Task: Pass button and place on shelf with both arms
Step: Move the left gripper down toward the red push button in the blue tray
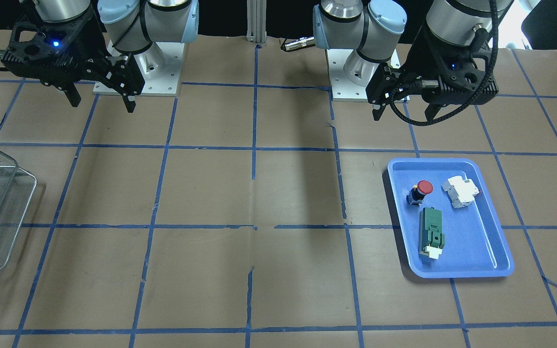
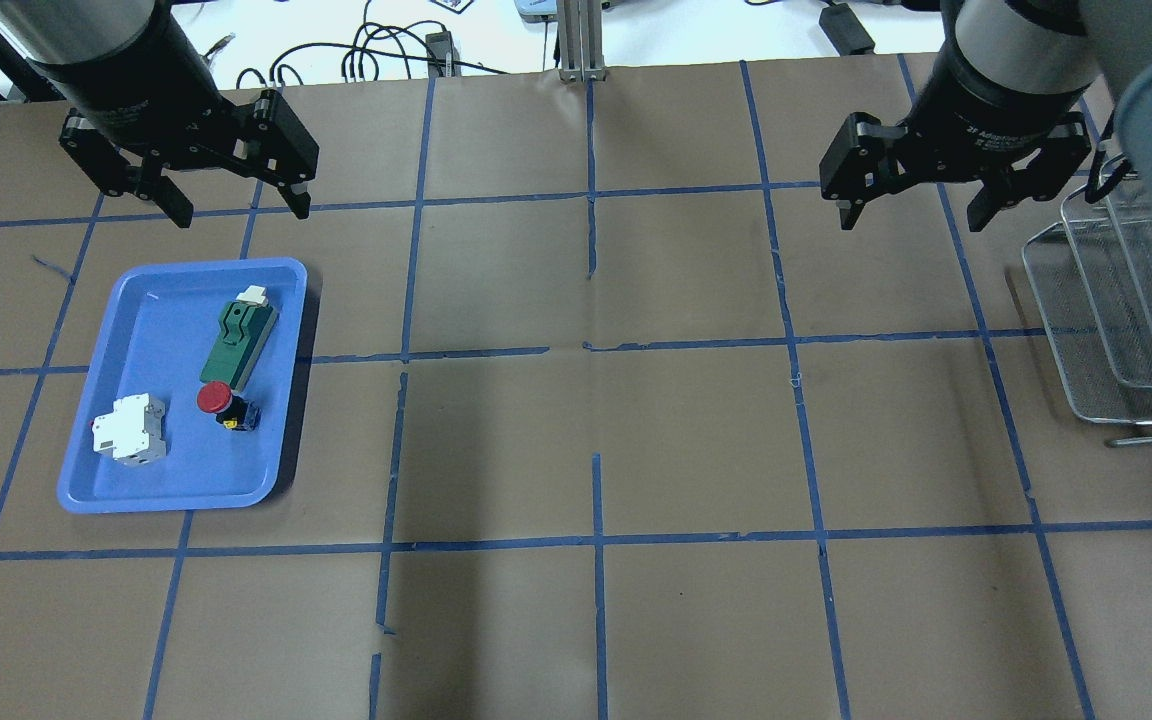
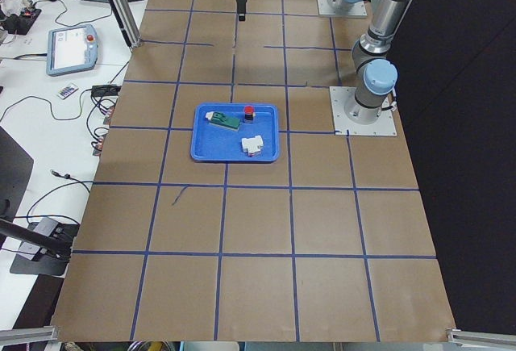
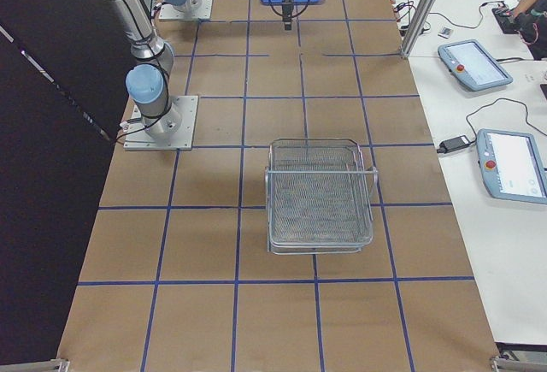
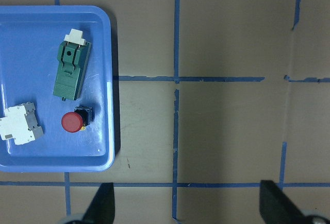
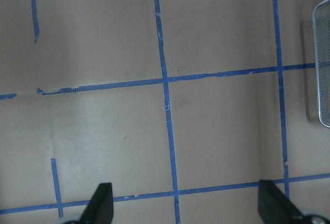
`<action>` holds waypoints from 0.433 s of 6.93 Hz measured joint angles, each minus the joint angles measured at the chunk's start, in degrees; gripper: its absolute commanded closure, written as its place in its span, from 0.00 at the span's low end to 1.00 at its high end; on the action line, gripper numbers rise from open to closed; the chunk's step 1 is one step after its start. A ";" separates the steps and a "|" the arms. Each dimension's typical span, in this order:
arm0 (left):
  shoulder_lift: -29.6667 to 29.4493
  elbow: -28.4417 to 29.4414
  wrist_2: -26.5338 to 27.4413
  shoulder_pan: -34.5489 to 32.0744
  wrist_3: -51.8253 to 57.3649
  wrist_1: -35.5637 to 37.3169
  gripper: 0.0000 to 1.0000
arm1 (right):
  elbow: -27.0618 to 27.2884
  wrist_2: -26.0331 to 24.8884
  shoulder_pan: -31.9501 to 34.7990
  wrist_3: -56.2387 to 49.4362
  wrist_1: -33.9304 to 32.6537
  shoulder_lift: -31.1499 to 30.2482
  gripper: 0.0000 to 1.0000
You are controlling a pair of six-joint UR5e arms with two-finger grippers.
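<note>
The red-capped button (image 2: pixel 221 404) stands upright in the blue tray (image 2: pixel 106 480), between a green block (image 2: pixel 238 337) and a white block (image 2: pixel 129 430); it also shows in the front view (image 1: pixel 419 191) and the left wrist view (image 5: pixel 75 121). My left gripper (image 2: pixel 236 205) is open and empty, high above the table beyond the tray's far edge. My right gripper (image 2: pixel 911 208) is open and empty, high above the table left of the wire-mesh shelf (image 2: pixel 1126 320). The shelf also shows in the right exterior view (image 4: pixel 320 194).
The brown table carries a grid of blue tape lines. The arm bases (image 1: pixel 138 72) stand at the robot's edge. An aluminium post (image 2: pixel 581 40) stands at the far edge. The tray is at my left, the shelf at my right.
</note>
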 measured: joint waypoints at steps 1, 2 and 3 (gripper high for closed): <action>0.03 -0.10 0.01 0.02 0.17 -0.11 0.00 | 0.01 0.00 -0.02 0.00 0.00 0.02 0.00; 0.08 -0.65 -0.01 0.20 1.76 -0.17 0.00 | 0.04 0.00 -0.04 0.00 0.00 0.05 0.00; 0.08 -2.26 -0.02 1.55 5.93 0.05 0.00 | 0.05 -0.02 -0.04 -0.02 0.01 0.03 0.00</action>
